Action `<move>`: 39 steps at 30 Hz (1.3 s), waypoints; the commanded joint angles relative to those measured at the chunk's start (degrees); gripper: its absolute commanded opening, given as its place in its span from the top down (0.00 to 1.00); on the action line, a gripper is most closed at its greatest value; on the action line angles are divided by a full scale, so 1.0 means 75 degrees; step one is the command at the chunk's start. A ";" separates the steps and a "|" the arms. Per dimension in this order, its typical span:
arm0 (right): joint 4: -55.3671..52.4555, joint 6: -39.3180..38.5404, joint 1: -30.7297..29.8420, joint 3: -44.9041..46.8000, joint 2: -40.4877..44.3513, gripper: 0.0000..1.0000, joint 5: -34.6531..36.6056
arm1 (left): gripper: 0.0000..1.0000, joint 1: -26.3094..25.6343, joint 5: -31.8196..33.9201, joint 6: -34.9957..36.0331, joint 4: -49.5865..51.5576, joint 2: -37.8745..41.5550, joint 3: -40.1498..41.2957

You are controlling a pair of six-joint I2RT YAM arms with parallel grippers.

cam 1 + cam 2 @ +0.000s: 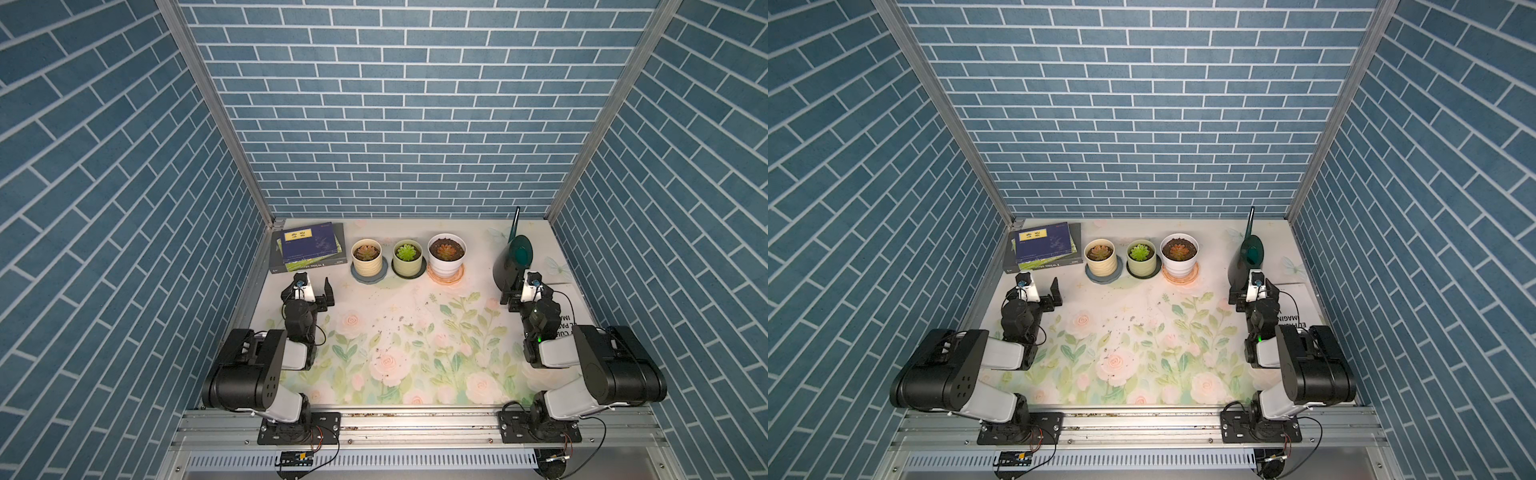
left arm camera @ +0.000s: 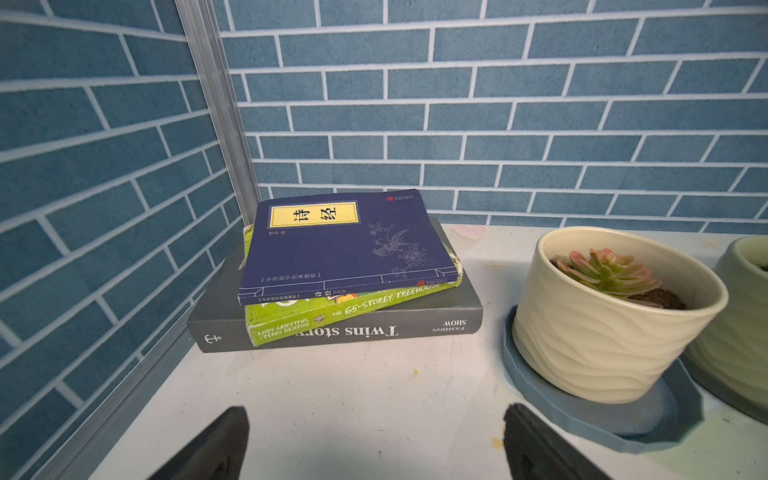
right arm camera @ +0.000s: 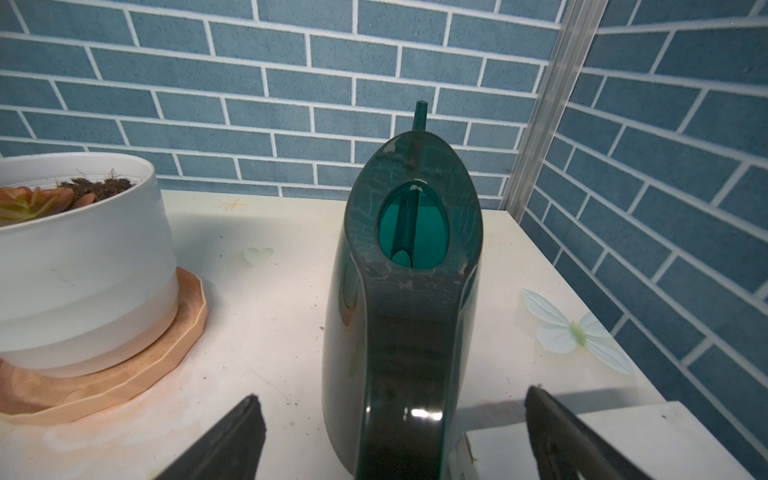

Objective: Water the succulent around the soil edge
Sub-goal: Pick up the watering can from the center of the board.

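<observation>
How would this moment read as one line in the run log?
phase: pre-grasp | right gripper: open, either side of green watering can handle, not gripping | left gripper: open, empty, facing book stack

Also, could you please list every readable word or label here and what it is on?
"诗经": yellow label on the navy book.
"THE 65-STOREY TREEHOUSE", "ANDY GRIFFITHS & TERRY DENTON": spine of the green book.
"Twins story", "FASHION SHOW": spine of the grey book, upside down.
On the printed sheet: partly hidden, unreadable.
Navy book's small print: too small.
</observation>
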State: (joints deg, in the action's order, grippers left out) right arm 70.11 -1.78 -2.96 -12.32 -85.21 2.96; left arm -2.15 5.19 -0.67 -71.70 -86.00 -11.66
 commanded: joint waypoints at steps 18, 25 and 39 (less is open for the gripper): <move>-0.7334 0.2706 0.0008 -0.2237 0.2167 0.02 -0.0089 | 0.00 -0.1799 0.3319 -0.3227 0.5523 0.3338 -0.1854; -0.7441 0.2382 0.0008 -0.2613 0.1389 0.09 -0.0312 | 0.00 -0.2264 0.3142 -0.3926 0.6356 0.2619 -0.2693; -0.6784 0.1432 0.0009 -0.2388 0.1461 0.47 -0.0103 | 0.00 -0.2279 0.2459 -0.4075 0.6636 0.2170 -0.3015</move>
State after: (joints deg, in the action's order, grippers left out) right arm 17.65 11.46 -2.98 -30.48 -75.40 1.48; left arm -19.05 25.96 -31.38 -23.62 -69.19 -32.16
